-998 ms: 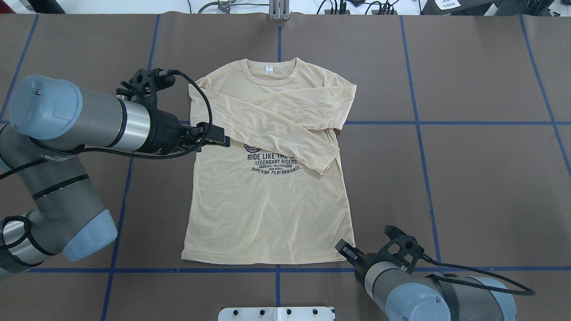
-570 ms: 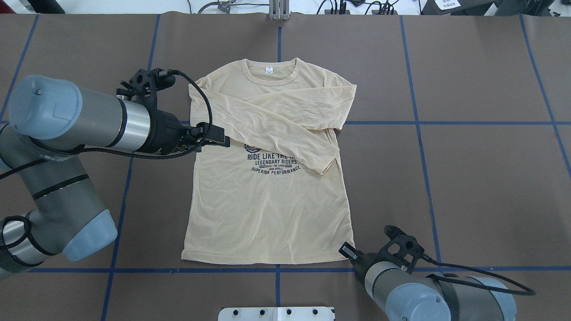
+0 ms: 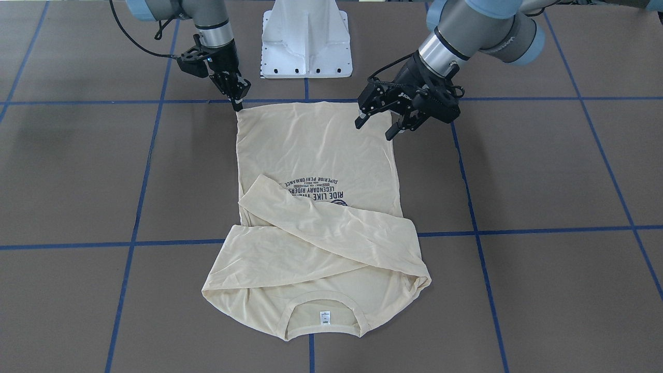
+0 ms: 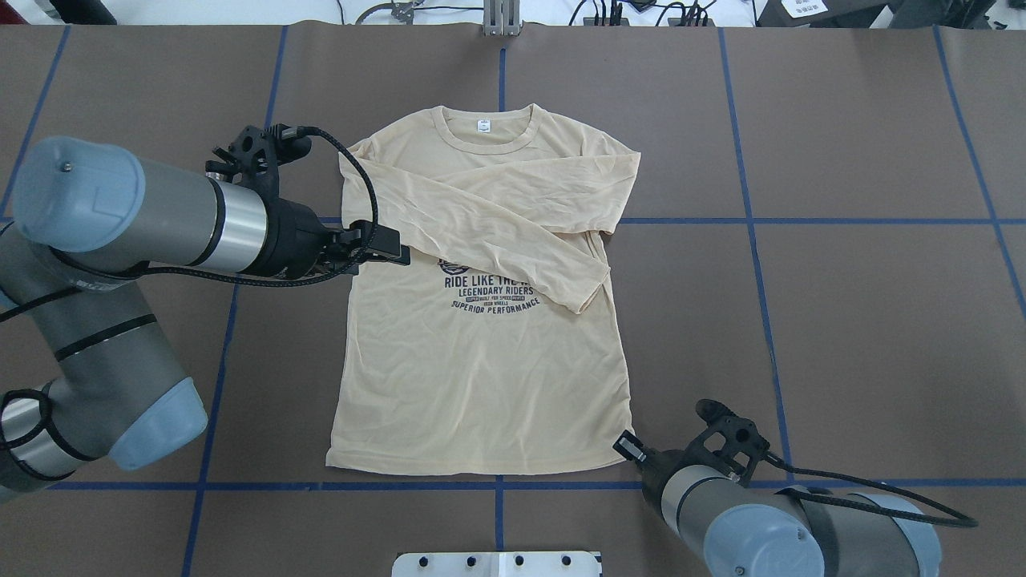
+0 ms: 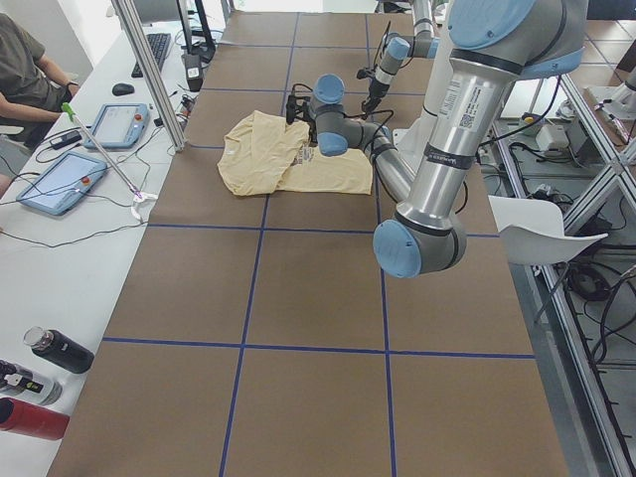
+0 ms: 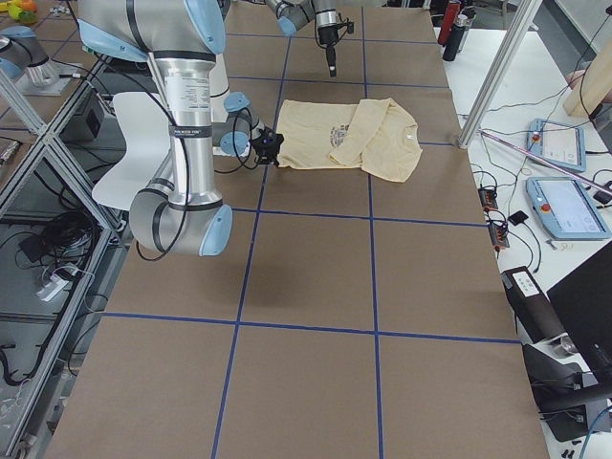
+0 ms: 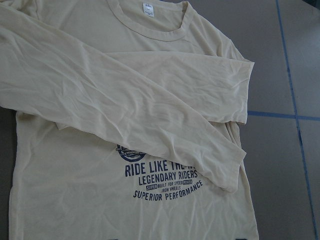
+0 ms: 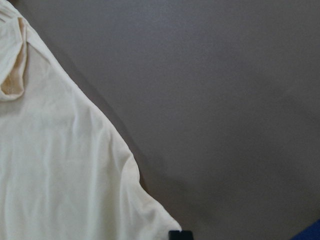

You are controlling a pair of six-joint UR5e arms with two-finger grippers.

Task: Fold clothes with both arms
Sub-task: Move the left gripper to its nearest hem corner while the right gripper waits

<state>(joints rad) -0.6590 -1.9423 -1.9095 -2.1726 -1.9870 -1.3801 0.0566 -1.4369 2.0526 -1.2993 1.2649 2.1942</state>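
Observation:
The cream-yellow T-shirt lies flat and face up, collar and white neck label at the far side. Both sleeves are folded across the chest, and one cuff covers part of the navy print. It also shows in the front view. My left gripper is open and empty, held above the shirt's left edge at chest height. My right gripper is shut on the shirt's near right hem corner. The right wrist view shows that corner at the closed fingertips.
The white pedestal base stands at the near table edge, just behind the hem. Blue tape lines cross the brown table. Tablets and bottles lie on the operators' side bench.
My right gripper has shifted slightly to the right at the hem corner, and the cloth there has puckered. My left gripper has barely moved.

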